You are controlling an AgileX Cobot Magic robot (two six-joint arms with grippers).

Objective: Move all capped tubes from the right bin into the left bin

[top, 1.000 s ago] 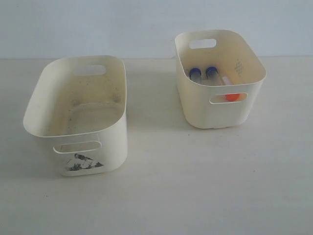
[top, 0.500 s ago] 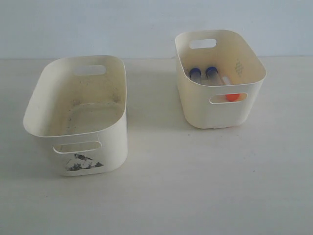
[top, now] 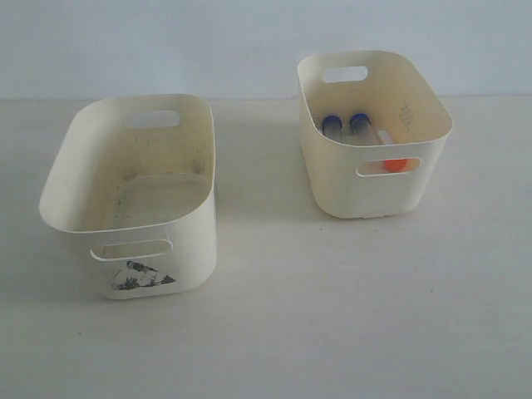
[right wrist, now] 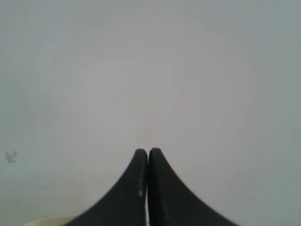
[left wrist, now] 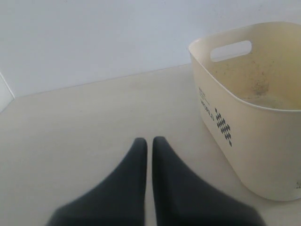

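Note:
The right bin [top: 349,189] stands at the back right of the exterior view. Inside it lie two blue-capped tubes [top: 332,125] [top: 360,122] and an orange-capped tube [top: 396,165], whose cap shows through the front handle slot. The left bin [top: 125,218], with a torn sticker [top: 143,278] under its slot, holds no tubes. Neither gripper appears in the exterior view. My left gripper [left wrist: 149,141] is shut over the table, holding nothing, with the speckled left bin [left wrist: 254,127] beside it. My right gripper [right wrist: 148,151] is shut and empty, facing a plain pale wall.
A pale wall rises behind the cream table [top: 332,316]. A cream sliver [right wrist: 47,221] shows at one edge of the right wrist view; I cannot tell what it is. The left bin's side carries a printed diamond mark [left wrist: 223,127].

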